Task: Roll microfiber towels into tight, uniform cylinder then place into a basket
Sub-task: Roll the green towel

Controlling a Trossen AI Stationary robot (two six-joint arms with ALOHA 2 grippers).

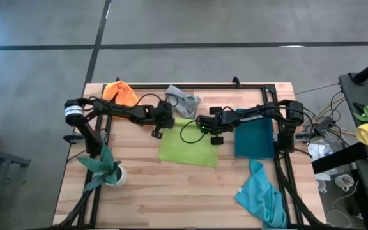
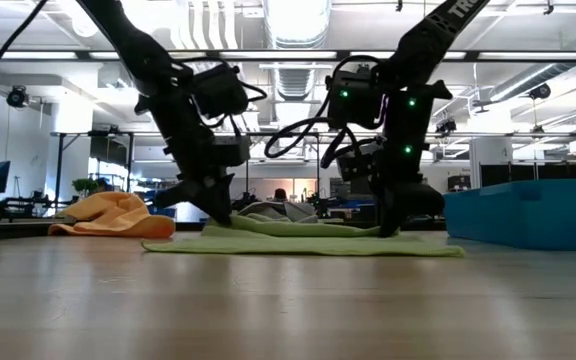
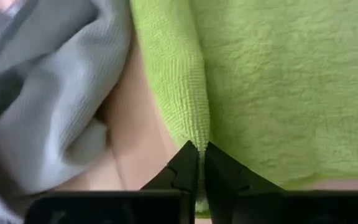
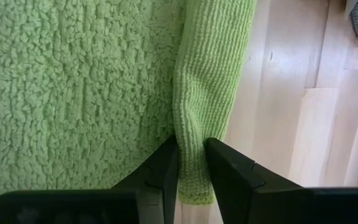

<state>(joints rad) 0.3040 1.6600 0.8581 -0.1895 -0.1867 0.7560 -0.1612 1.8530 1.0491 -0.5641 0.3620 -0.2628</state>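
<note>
Pale wooden planks form the table top [image 1: 171, 191], framed by a dark metal rail, with grey concrete floor around it. Spread flat near the middle lies the lime green microfiber towel [image 1: 187, 148], a fluffy, looped cloth whose far edge is turned over into a thin ribbed fold. The left gripper [image 3: 197, 163] stands at one end of that fold, its two dark wedge-shaped fingers clenched together, pinching the folded green edge between their tips. The right gripper [image 4: 191, 163] stands at the other end of the same fold, its blunt black fingers grasping the ribbed roll of cloth, which bulges between them. In the low view both grippers point down onto the towel's far edge.

Just beyond the green towel lies the grey microfiber towel [image 1: 183, 99], soft and crumpled in loose folds. The orange microfiber towel [image 1: 120, 92] sits bunched near the table's far left corner. The turquoise microfiber towel [image 1: 260, 195] lies rumpled at the near right, close to the edge. The shallow rectangular teal-blue plastic basket [image 1: 254, 140] rests just right of the green towel. A leafy dark green plant in a white pot [image 1: 110, 171] stands at the near left.
</note>
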